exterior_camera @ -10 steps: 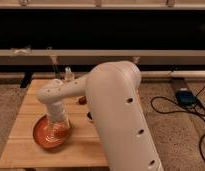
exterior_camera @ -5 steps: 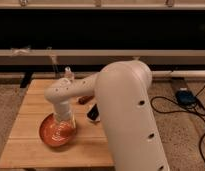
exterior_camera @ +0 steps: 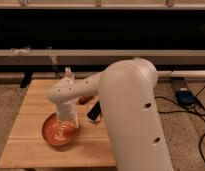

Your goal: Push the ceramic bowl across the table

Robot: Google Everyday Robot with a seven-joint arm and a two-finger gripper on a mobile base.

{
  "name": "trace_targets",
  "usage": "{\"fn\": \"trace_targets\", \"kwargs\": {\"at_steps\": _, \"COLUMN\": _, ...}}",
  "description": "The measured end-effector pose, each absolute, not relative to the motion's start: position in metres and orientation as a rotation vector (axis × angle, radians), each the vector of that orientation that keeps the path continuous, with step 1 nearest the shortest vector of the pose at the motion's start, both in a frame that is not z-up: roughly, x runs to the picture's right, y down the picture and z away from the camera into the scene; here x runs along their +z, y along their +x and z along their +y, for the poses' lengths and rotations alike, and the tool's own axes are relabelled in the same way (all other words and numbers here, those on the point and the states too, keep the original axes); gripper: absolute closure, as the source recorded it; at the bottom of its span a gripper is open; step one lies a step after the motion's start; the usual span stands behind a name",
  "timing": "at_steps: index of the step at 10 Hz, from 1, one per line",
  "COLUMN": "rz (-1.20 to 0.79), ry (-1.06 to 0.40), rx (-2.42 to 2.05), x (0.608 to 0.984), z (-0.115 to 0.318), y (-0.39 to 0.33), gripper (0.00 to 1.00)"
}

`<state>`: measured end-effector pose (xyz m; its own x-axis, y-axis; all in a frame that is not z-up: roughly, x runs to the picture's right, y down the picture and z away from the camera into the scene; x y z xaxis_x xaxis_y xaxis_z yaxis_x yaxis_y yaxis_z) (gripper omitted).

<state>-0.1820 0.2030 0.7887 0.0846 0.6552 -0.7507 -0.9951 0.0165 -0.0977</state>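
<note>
The ceramic bowl (exterior_camera: 57, 133) is orange-red with pale swirls and sits on the front left part of the light wooden table (exterior_camera: 31, 102). My white arm reaches from the right over the table and bends down at the wrist. The gripper (exterior_camera: 68, 121) hangs down into the bowl's right side and looks to be against its inside. The arm hides the table's right part.
A dark flat object (exterior_camera: 94, 111) and a small brown thing (exterior_camera: 84, 100) lie just right of the bowl. A small pale bottle-like thing (exterior_camera: 68, 73) stands at the table's back edge. Cables and a blue device (exterior_camera: 186, 96) lie on the floor at right.
The arm has swung to the right, and the bowl has slid a little to the right with the gripper in it.
</note>
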Motion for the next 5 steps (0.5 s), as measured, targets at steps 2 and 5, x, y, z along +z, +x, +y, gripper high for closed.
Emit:
{"fn": "trace_targets", "kwargs": {"at_steps": 2, "rz": 0.536, "ry": -0.728, "rx": 1.419, "x": 0.768, "z": 0.191, "y": -0.182, "gripper": 0.35}}
{"fn": "trace_targets", "kwargs": {"at_steps": 5, "rz": 0.437, "ry": -0.757, "rx": 1.401, "x": 0.737, "z": 0.175, "y": -0.187, "gripper": 0.35}}
